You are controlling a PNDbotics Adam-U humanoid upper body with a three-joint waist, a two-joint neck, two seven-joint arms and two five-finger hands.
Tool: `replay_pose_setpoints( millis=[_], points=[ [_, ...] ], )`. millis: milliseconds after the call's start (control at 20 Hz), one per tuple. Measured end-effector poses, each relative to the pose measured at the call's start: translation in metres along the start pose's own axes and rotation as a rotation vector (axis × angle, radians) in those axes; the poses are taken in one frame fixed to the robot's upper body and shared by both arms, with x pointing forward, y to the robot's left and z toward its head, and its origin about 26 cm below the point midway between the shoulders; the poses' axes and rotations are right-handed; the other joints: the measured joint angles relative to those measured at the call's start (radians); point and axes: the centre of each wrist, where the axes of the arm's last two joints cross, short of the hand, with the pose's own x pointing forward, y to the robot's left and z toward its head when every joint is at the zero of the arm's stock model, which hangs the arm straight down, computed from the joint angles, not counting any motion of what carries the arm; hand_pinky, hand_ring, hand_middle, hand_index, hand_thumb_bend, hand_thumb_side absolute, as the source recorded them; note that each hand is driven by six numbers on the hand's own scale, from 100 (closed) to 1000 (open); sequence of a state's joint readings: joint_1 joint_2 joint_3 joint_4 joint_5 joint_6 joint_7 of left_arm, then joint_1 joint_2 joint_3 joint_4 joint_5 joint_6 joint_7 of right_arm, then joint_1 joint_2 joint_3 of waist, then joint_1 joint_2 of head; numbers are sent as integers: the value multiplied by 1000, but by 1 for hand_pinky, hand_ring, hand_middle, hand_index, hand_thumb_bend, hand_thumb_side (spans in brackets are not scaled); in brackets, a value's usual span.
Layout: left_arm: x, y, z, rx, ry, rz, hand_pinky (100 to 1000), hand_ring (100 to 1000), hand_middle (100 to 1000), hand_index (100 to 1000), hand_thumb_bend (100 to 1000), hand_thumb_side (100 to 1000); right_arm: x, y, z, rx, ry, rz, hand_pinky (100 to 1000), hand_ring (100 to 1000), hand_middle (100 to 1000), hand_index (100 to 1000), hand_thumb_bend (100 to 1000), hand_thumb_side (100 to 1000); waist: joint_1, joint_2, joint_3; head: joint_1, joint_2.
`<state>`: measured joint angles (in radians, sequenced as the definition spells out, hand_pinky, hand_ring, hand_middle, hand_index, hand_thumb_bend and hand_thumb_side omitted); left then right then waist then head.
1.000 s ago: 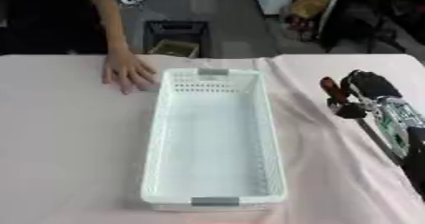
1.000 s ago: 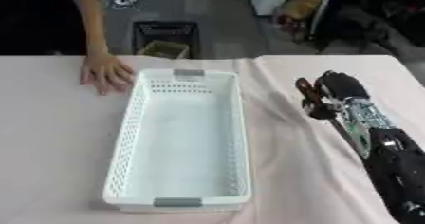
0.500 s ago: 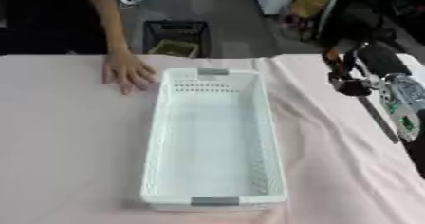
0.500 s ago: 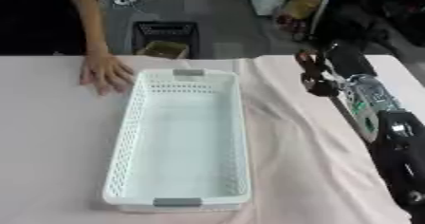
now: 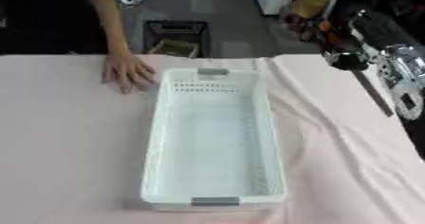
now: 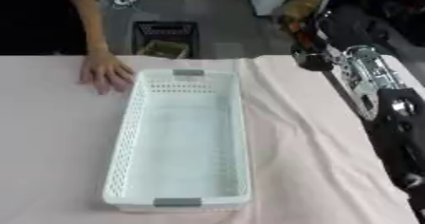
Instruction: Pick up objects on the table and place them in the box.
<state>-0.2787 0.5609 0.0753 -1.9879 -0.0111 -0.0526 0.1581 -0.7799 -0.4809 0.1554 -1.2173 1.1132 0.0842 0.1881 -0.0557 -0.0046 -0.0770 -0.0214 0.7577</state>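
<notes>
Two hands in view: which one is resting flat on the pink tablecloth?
The person's bare hand, at the far left corner of the white perforated plastic box, lies flat on the cloth. The robot's black right hand is raised at the far right.

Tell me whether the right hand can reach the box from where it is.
Probably yes: the right hand is raised beside the box's far right corner, with only bare cloth between them.
</notes>
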Motion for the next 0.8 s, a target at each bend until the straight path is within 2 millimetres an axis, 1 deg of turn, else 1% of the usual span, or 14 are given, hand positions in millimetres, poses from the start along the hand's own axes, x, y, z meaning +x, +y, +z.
replay_pose_setpoints(
  millis=[100, 250, 400, 600, 800],
  points=[
    [0, -1, 0, -2, 1, 1, 662, 681, 703, 816, 237, 1000, 6, -4, -2, -5, -22, 2, 234, 362, 195, 382, 100, 215, 0, 0, 0, 0, 0],
    [0, -1, 0, -3, 2, 3, 662, 681, 703, 816, 236, 1000, 21, -15, -9, -22, -73, 10, 235, 363, 196, 381, 100, 215, -1, 0, 1, 0, 0],
    [0, -1, 0, -7, 4, 5, 662, 681, 703, 816, 236, 1000, 37, -18, -13, -21, -129, 10, 239, 364, 197, 382, 100, 215, -1, 0, 1, -1, 0],
    [0, -2, 0, -14, 5, 10, 663, 682, 704, 816, 235, 1000, 67, -25, -19, -34, -217, 2, 238, 364, 197, 383, 100, 215, -1, 0, 4, -1, 0],
    [0, -4, 1, -13, 9, 18, 664, 682, 705, 816, 234, 1000, 99, -24, -21, -33, -304, -19, 239, 365, 198, 384, 100, 215, -1, 0, 6, -2, 0]
  ],
)
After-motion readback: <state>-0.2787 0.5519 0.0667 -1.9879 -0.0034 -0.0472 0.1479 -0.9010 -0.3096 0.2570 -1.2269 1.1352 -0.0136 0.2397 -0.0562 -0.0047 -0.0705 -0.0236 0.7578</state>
